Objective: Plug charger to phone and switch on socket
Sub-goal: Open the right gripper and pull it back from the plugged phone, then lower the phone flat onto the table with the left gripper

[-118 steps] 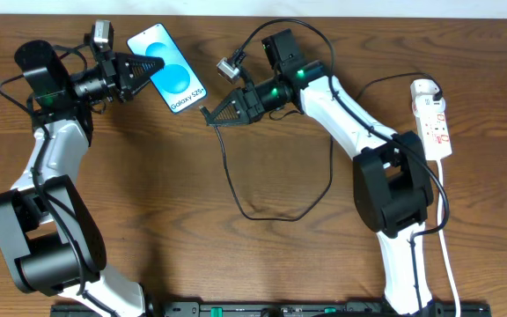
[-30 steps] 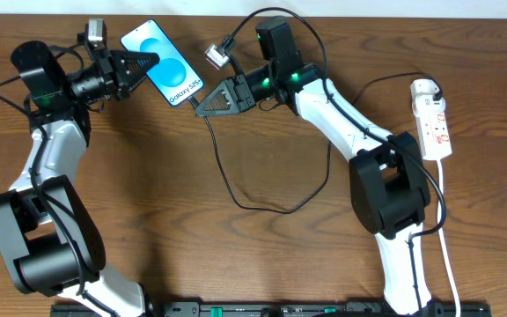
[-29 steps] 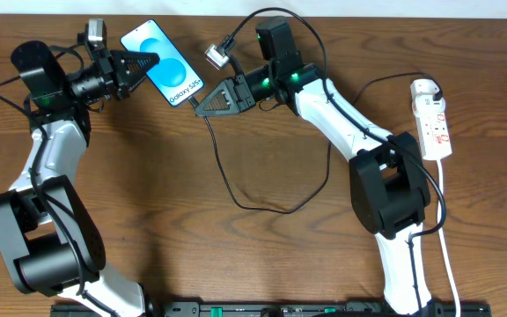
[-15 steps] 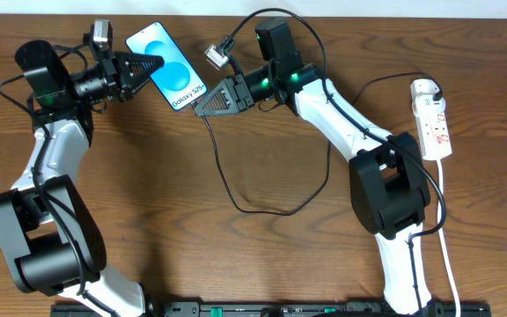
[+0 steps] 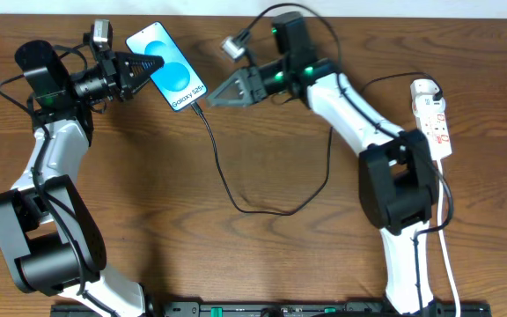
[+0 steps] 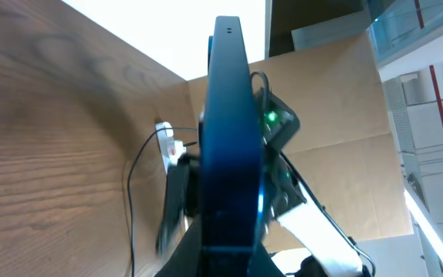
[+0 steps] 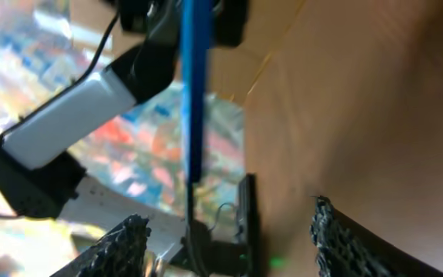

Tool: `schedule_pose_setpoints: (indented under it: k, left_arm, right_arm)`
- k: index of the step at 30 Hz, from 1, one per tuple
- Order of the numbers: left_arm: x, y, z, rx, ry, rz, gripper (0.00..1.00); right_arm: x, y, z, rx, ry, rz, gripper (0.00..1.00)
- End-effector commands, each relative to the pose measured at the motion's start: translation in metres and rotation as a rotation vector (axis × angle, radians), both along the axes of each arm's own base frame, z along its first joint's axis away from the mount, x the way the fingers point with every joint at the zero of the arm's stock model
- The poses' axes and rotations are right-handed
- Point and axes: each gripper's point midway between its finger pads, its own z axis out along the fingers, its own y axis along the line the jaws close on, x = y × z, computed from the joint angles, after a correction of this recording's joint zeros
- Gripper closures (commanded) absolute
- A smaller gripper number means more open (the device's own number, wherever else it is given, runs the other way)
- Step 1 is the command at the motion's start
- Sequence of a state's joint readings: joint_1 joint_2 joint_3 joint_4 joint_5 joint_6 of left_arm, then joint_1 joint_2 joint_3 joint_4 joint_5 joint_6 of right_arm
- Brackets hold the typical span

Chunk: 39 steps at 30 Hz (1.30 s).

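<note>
My left gripper [image 5: 150, 64] is shut on the phone [image 5: 169, 67], holding it tilted above the table's far left with its blue screen facing up. In the left wrist view the phone [image 6: 229, 131] shows edge-on between the fingers [image 6: 206, 258]. The charger's black cable [image 5: 223, 180] meets the phone's lower edge, and its tip [image 5: 200, 106] sits there. My right gripper [image 5: 215, 99] stands open a short way right of that tip, holding nothing. The right wrist view shows both fingers [image 7: 121, 242] wide apart, with the phone's edge [image 7: 195, 92] ahead. The socket [image 5: 435, 121] lies at the far right.
The black cable loops across the middle of the table [image 5: 192, 255] and runs up along the right arm to a white adapter [image 5: 423, 88] on the socket's far end. The socket's white cord [image 5: 447, 255] trails down the right edge.
My right gripper has opened, let go of the charger's tip at the phone and drawn back to the right. The left gripper and phone stayed where they were.
</note>
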<state>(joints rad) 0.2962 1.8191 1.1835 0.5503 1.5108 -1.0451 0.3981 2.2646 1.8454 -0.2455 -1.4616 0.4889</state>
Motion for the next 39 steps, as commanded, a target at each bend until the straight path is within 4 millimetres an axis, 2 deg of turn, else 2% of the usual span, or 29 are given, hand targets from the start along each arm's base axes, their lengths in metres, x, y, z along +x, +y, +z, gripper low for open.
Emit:
schedule_pose_setpoints:
  k: [1, 4, 5, 8, 12, 15, 20, 28, 36, 39]
  left_arm:
    - [-0.004, -0.004, 0.005, 0.016, -0.041, -0.010, 0.93]
    - [-0.005, -0.015, -0.005, 0.024, -0.019, -0.022, 0.93]
    - [-0.005, -0.025, -0.013, 0.037, -0.004, -0.025, 0.93]
    - [-0.003, -0.038, -0.027, 0.070, 0.020, -0.017, 0.93]
    - [-0.002, -0.054, -0.046, 0.114, 0.055, -0.013, 0.93]
    - [-0.004, -0.064, -0.058, 0.126, 0.067, -0.038, 0.93]
    - [-0.004, -0.076, -0.097, 0.127, 0.152, -0.074, 0.92]
    - [0.002, -0.075, -0.151, 0.133, 0.268, -0.065, 0.93]
    - [0.014, -0.060, -0.187, 0.261, 0.359, 0.074, 0.93]
    - [0.013, -0.050, -0.207, 0.345, 0.428, 0.142, 0.93]
  right_arm:
    - [0.034, -0.031, -0.004, -0.039, -0.046, -0.130, 0.31]
    - [0.052, -0.053, -0.020, -0.107, -0.034, -0.223, 0.29]
    - [0.057, -0.063, -0.031, -0.157, -0.028, -0.263, 0.29]
    - [0.059, -0.076, -0.048, -0.235, -0.018, -0.300, 0.29]
    - [0.056, -0.087, -0.074, -0.363, -0.016, -0.329, 0.29]
    - [0.052, -0.091, -0.084, -0.420, -0.016, -0.333, 0.29]
    - [0.052, -0.097, -0.097, -0.498, -0.008, -0.355, 0.29]
    - [0.059, -0.121, -0.112, -0.599, 0.006, -0.412, 0.27]
    - [0.059, -0.125, -0.115, -0.619, 0.005, -0.417, 0.27]
    - [0.057, -0.125, -0.116, -0.627, 0.009, -0.413, 0.27]
